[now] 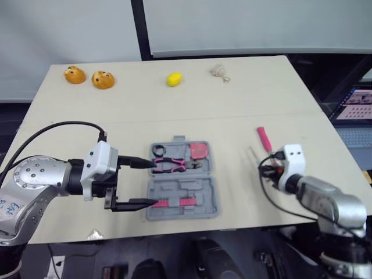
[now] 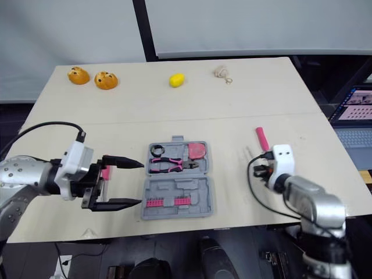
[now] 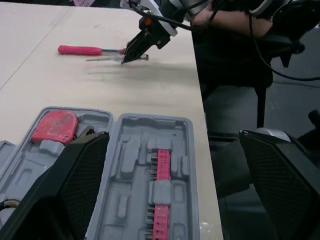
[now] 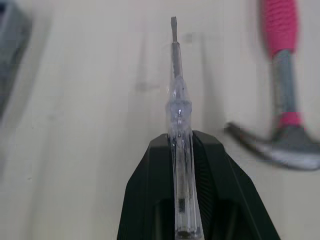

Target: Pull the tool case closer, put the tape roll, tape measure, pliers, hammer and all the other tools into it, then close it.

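Head view: a beige table [image 1: 244,99] stands before grey wall panels. 2 orange toys [image 1: 103,79] and a lemon [image 1: 174,79] line its far edge, with bare top between them and the open tool case [image 1: 210,200] near the front edge. Pliers [image 1: 171,165], tape measure [image 1: 199,150] and tape roll [image 1: 157,150] lie in its far half. The left gripper [image 1: 154,183], forearm level, holds its jaws wide apart by the case's left side.

Left wrist view: bare table separates case and hammer [image 3: 80,50].

Right wrist view: the right gripper [image 4: 180,142] is clamped on a clear-handled screwdriver [image 4: 176,95], beside the hammer's head.
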`<move>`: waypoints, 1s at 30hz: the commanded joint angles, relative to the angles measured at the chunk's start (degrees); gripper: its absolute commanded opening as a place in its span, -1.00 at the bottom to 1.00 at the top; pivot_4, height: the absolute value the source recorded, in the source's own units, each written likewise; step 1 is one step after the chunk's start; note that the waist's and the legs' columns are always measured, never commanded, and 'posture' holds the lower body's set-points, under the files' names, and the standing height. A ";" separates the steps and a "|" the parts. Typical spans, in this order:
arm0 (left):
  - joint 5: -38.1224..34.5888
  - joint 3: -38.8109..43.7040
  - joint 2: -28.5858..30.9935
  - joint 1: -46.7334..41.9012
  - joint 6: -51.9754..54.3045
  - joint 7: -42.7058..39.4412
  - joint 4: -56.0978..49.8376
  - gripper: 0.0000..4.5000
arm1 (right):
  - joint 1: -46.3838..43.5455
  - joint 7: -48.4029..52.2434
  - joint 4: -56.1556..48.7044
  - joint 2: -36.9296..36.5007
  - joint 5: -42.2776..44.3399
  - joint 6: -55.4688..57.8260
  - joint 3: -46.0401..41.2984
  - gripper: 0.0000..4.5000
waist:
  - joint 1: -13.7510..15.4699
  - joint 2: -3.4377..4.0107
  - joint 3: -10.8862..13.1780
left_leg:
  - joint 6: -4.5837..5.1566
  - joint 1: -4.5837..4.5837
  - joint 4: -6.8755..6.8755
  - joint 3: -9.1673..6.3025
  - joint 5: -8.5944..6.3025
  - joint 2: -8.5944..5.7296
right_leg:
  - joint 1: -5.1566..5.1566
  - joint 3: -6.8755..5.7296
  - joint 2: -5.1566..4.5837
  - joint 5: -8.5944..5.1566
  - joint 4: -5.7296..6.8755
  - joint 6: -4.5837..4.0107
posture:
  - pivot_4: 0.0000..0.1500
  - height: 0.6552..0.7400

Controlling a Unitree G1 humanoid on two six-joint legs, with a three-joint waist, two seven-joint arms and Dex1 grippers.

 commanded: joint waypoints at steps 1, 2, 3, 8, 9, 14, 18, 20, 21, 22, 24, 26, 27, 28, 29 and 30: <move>2.02 -2.22 -0.68 -0.90 -2.93 -1.27 -0.28 1.00 | 3.31 -5.06 -9.29 4.14 0.44 4.55 -0.66 -0.97 | 0.11 0.00 0.00 | 0.00 0.00 -0.02 0.01 0.00 0.00 | -0.01 0.00 0.00 0.00 -0.03 0.00 | 1.00 1.00; 2.23 -2.89 -1.04 -1.58 -3.07 -1.16 0.01 1.00 | 4.21 -5.95 -10.23 5.35 -0.06 4.52 0.05 -0.97 | 0.28 0.00 0.00 | 0.00 -0.01 -0.04 0.01 0.00 0.00 | -0.01 -0.01 0.01 0.00 -0.05 0.00 | 1.00 1.00; 2.39 -3.40 -1.36 -2.17 -3.15 -1.13 0.24 1.00 | 4.94 -7.04 -10.76 6.52 -0.85 4.16 0.68 -0.97 | 0.50 0.00 0.00 | 0.00 -0.02 -0.05 0.01 0.00 0.00 | -0.01 -0.01 0.01 0.00 -0.11 0.00 | 1.00 1.00; 3.22 -4.59 -2.11 -3.80 -3.53 -1.41 1.15 1.00 | 7.27 -11.22 -10.38 10.55 -4.02 1.54 2.11 -0.97 | 0.91 -0.02 -0.01 | 0.01 -0.04 -0.05 0.12 -0.01 -0.02 | -0.01 0.01 0.01 0.01 -0.23 0.02 | 1.00 1.00; 3.26 -4.66 -2.18 -4.03 -3.51 -1.42 1.30 1.00 | 7.63 -11.87 -10.24 11.20 -4.50 1.05 2.27 -0.97 | 0.91 -0.02 -0.01 | 0.01 -0.02 -0.06 0.13 0.00 -0.02 | -0.02 0.02 0.01 0.01 -0.22 0.02 | 1.00 1.00; 3.60 -5.22 -2.78 -5.07 -3.64 -0.86 1.79 1.00 | 8.97 -11.37 -8.16 11.70 -6.62 -2.61 6.36 -0.97 | 1.02 -0.04 -0.03 | 0.01 0.01 -0.06 0.14 0.00 -0.02 | -0.02 0.02 0.02 0.01 -0.20 0.01 | 1.00 1.00; 3.97 -5.30 -3.15 -5.47 -3.86 -0.57 2.05 1.00 | 8.78 -10.46 -7.14 11.00 -6.83 -3.43 6.14 -0.97 | 1.02 -0.13 -0.08 | 0.01 0.01 -0.05 0.14 0.00 -0.02 | -0.02 0.02 0.02 0.01 -0.20 0.02 | 1.00 1.00; 4.13 -5.19 -3.29 -5.50 -3.88 -0.37 2.06 1.00 | 8.36 -9.78 -7.92 10.20 -6.30 -2.94 5.68 -0.50 | 1.07 -0.13 -0.08 | 0.01 0.00 -0.04 0.14 0.00 -0.02 | -0.02 0.02 0.02 0.01 -0.19 0.02 | 1.00 1.00; 4.24 -5.10 -3.34 -5.46 -3.94 -0.18 2.00 1.00 | 7.82 -9.00 -9.32 9.26 -5.53 -1.79 5.15 -0.31 | 1.10 -0.13 -0.08 | 0.01 0.01 -0.04 0.14 0.00 -0.02 | -0.02 0.03 0.02 0.01 -0.19 0.02 | 1.00 1.00; 4.32 -5.05 -3.37 -5.42 -3.98 -0.04 1.96 1.00 | 7.42 -8.44 -10.32 8.56 -4.97 -0.94 4.77 -0.09 | 1.17 -0.13 -0.08 | 0.01 0.00 -0.04 0.14 0.00 -0.02 | -0.02 0.03 0.02 0.01 -0.19 0.02 | 1.00 1.00; 4.41 -4.68 -3.38 -5.10 -4.10 0.32 1.82 1.00 | 5.46 -6.14 -13.48 5.48 -2.74 1.92 3.53 0.36 | 1.28 -0.13 -0.08 | 0.01 0.00 -0.03 0.13 -0.01 -0.02 | -0.02 0.03 0.02 0.01 -0.19 0.02 | 1.00 1.00; 4.44 -4.23 -3.39 -4.64 -4.24 0.61 1.63 1.00 | 2.47 -0.86 -14.82 -0.01 0.90 4.17 2.92 0.82 | 1.24 -0.13 -0.08 | 0.02 -0.01 0.00 0.14 -0.01 -0.02 | -0.02 0.04 0.01 0.01 -0.19 0.02 | 1.00 1.00; 4.44 -4.06 -3.41 -4.39 -4.35 0.74 1.51 1.00 | 0.63 3.42 -14.46 -4.19 2.88 4.21 3.22 0.98 | 1.20 -0.13 -0.07 | 0.03 -0.01 0.00 0.14 -0.01 -0.02 | -0.02 0.04 0.01 0.01 -0.18 0.02 | 1.00 1.00; 4.48 -3.94 -3.46 -4.21 -4.45 0.90 1.41 1.00 | -1.38 9.01 -13.35 -9.55 4.49 3.04 4.40 0.98 | 1.20 -0.13 -0.07 | 0.03 0.01 0.01 0.14 -0.02 -0.03 | -0.02 0.05 0.02 0.01 -0.18 0.02 | 1.00 1.00; 4.54 -3.90 -3.53 -4.11 -4.54 1.02 1.38 1.00 | -2.82 13.41 -12.08 -13.82 5.38 1.43 5.74 0.98 | 1.27 -0.11 -0.06 | 0.04 0.01 -0.01 0.12 -0.02 -0.03 | 0.00 0.04 0.02 0.01 -0.19 0.02 | 1.00 1.00; 4.62 -3.92 -3.63 -4.05 -4.64 1.14 1.39 1.00 | -4.25 18.38 -9.93 -18.05 5.25 -1.90 7.75 0.98 | 1.34 -0.10 -0.05 | 0.04 0.01 -0.01 0.12 -0.02 -0.03 | -0.01 0.04 0.03 0.01 -0.19 0.02 | 1.00 1.00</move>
